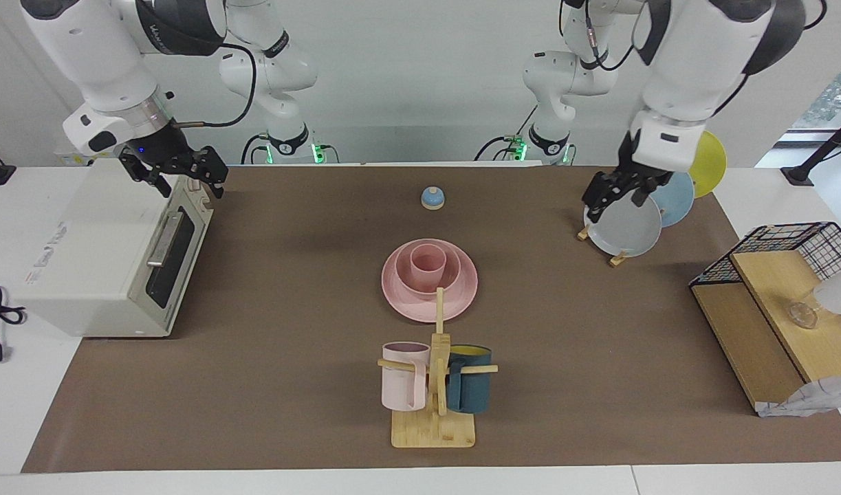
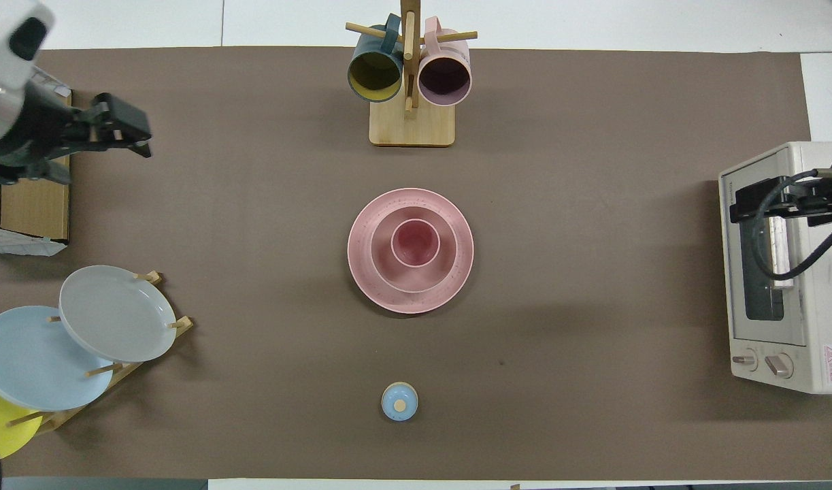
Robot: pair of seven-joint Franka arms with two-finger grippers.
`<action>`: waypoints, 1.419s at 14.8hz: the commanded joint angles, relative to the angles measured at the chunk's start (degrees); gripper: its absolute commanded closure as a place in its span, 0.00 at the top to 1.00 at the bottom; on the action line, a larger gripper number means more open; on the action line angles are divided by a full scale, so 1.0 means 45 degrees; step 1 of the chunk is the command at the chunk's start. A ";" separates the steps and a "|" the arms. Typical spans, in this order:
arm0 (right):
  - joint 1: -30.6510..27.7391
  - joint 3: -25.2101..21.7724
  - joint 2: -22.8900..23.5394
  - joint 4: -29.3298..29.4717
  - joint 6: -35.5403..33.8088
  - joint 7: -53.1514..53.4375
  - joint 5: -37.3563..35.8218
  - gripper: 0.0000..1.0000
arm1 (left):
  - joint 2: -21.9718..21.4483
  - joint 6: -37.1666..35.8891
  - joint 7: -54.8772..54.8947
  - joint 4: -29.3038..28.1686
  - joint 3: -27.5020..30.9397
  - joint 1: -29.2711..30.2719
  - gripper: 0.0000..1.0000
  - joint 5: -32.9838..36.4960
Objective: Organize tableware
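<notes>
**Ana:** Brown matte paper [image 1: 269,289] covers the white table, and in its middle the pink set is nested: the wide flat round matte pink plate [image 1: 461,302] [image 2: 368,286], on it the smaller round pink bowl [image 1: 454,269] [image 2: 383,265], and in the bowl the small tapered handleless pink cup [image 1: 428,267] [image 2: 416,242].

**Ben:** What stands around it?

**Ana:** Nearer to the robots, well apart, a small round blue bell [image 1: 432,198] [image 2: 399,401]. Farther from them, a bamboo mug tree [image 1: 435,412] [image 2: 410,122] with a pale pink mug [image 1: 403,377] and a teal mug [image 1: 470,379]; one peg overlaps the plate's rim in the facing view. Toward both ends of the table the paper is bare around the plate.

**Ben:** And the grippers?

**Ana:** The left gripper [image 1: 616,199] [image 2: 126,133] hangs open over bare paper near the wooden rack with grey plate [image 1: 626,230], blue plate [image 1: 674,199] and yellow plate [image 1: 710,163], holding nothing. The right gripper [image 1: 186,180] stands wide, empty, over the boxy white toaster oven [image 1: 83,254] [image 2: 783,340].
</notes>
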 commanded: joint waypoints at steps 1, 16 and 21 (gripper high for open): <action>-0.0112 0.0094 -0.0187 -0.0080 -0.0159 0.0202 0.0295 1.00 | -0.0822 -0.0202 0.2577 -0.1138 -0.0161 0.1058 1.00 0.0035; -0.0054 0.0094 -0.0207 -0.0080 -0.0082 0.0222 0.0100 1.00 | -0.1801 -0.0359 0.3796 -0.2293 -0.0180 0.1198 1.00 -0.0745; -0.0151 0.0094 -0.0246 -0.0119 -0.0159 0.0202 0.0178 1.00 | -0.1918 -0.0164 0.3971 -0.2548 -0.0298 0.1296 1.00 -0.0707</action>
